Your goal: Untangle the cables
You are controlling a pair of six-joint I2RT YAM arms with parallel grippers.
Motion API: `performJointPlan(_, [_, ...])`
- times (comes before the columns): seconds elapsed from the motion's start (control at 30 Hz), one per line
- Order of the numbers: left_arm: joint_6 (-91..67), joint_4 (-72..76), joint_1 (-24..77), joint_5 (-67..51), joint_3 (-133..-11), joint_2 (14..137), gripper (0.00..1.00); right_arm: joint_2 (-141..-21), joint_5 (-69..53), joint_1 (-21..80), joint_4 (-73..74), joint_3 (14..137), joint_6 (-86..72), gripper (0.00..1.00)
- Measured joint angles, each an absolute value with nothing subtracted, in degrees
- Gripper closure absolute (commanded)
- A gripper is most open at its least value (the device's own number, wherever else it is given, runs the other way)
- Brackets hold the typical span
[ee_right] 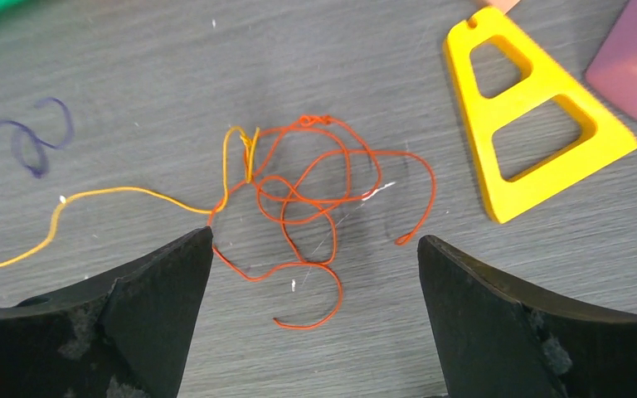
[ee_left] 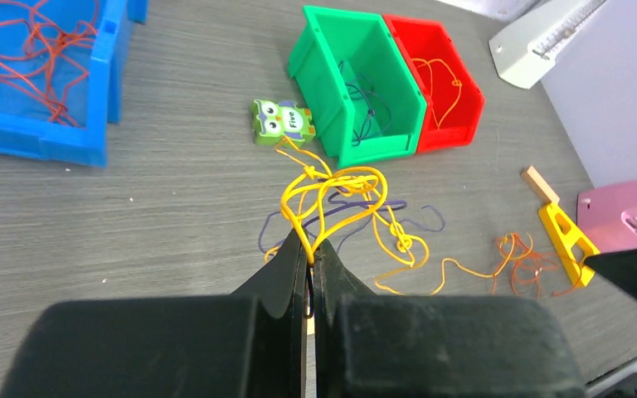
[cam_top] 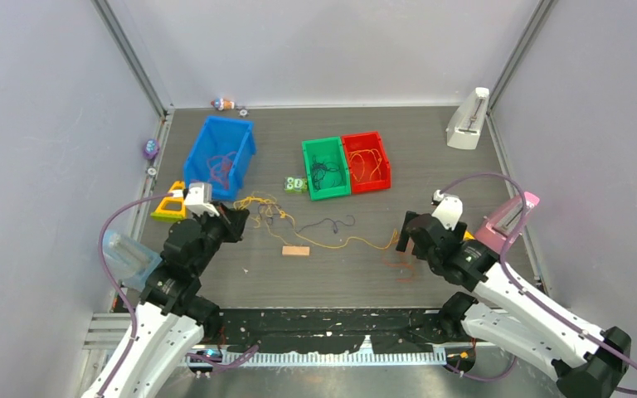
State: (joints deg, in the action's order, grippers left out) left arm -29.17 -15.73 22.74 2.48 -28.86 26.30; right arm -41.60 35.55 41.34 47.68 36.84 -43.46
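My left gripper (ee_left: 311,253) is shut on a loop of the yellow cable (ee_left: 332,195), lifting it off the table. A dark purple cable (ee_left: 419,209) lies under and behind the yellow loops. The yellow cable (ee_right: 108,193) runs right and meets the tangled orange cable (ee_right: 315,186) lying on the table. My right gripper (ee_right: 315,245) hangs open just above the orange tangle, with nothing between its fingers. A curl of the purple cable (ee_right: 29,141) shows at the left of the right wrist view. From above, the left gripper (cam_top: 236,217) and right gripper (cam_top: 404,236) stand at either end of the yellow cable (cam_top: 332,243).
A blue bin (cam_top: 228,122) holds red cables; a green bin (cam_top: 329,192) and a red bin (cam_top: 373,184) hold more strands. An owl block (cam_top: 295,184), a wooden block (cam_top: 295,250), a yellow triangular frame (ee_right: 531,124) and a pink object (cam_top: 510,217) lie nearby.
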Motion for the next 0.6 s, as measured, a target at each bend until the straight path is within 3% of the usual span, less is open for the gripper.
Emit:
performJointPlan(0.1, [-29.50,-15.97,22.74,3.92,-28.86,25.47,1.00,-44.31,32.38,40.27,45.28,34.24,-43.48,0.04])
performJointPlan(0.27, [-29.50,-18.02,22.74,5.85,-28.86,25.58,1.00,-50.43,27.18,36.29,40.51,30.79,-43.44,0.00])
performJointPlan(0.6, [-29.76,-19.73,22.74,8.95,-28.86,23.55,1.00,-55.46,23.27,30.39,31.38,25.69,-43.09,0.15])
